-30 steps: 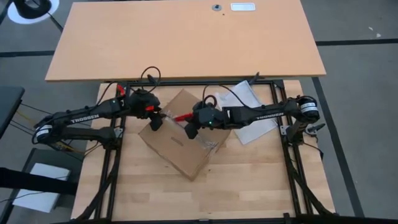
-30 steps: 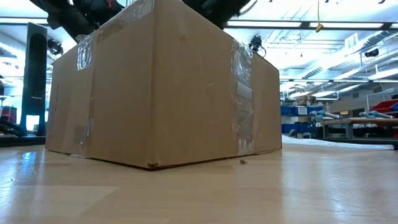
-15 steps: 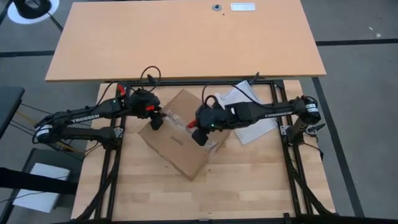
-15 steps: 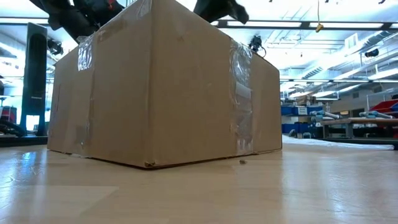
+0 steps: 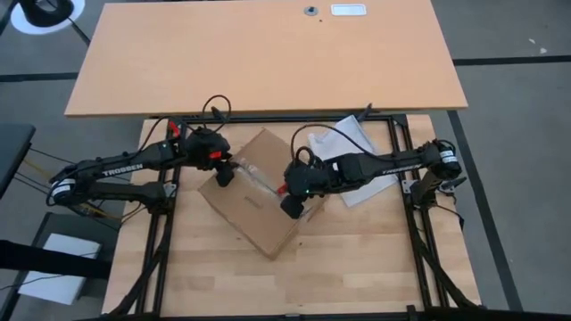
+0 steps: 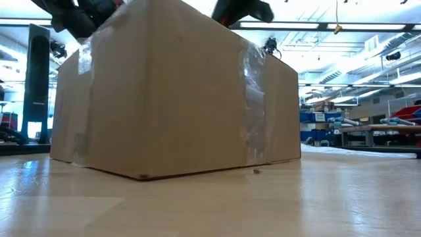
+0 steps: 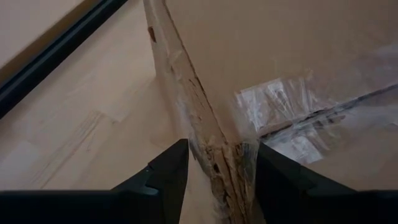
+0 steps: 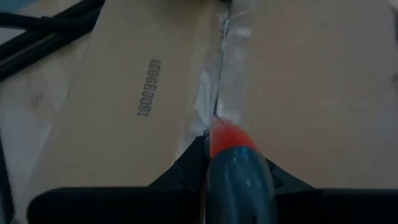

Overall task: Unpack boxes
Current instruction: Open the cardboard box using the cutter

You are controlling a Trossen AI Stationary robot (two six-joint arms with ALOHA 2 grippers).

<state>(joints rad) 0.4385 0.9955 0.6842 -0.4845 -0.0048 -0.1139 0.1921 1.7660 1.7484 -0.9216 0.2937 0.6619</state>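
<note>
High view shows the plain brown corrugated cardboard carton lying skewed at centre frame on the pale wooden counter, with both dark arms reaching over it from either side. At the carton's upper-left edge, the left gripper sits; its wrist view alone reveals the jaws spread astride a frayed cardboard edge, a finger on each side. Right of centre, the right gripper hovers over the carton's top. Only the right wrist view shows its jaws pinching a red-tipped grey tool, the tip resting on the clear tape strip along the flap seam. Low view shows the carton's taped side walls, flaps closed, the arms barely visible above.
</note>
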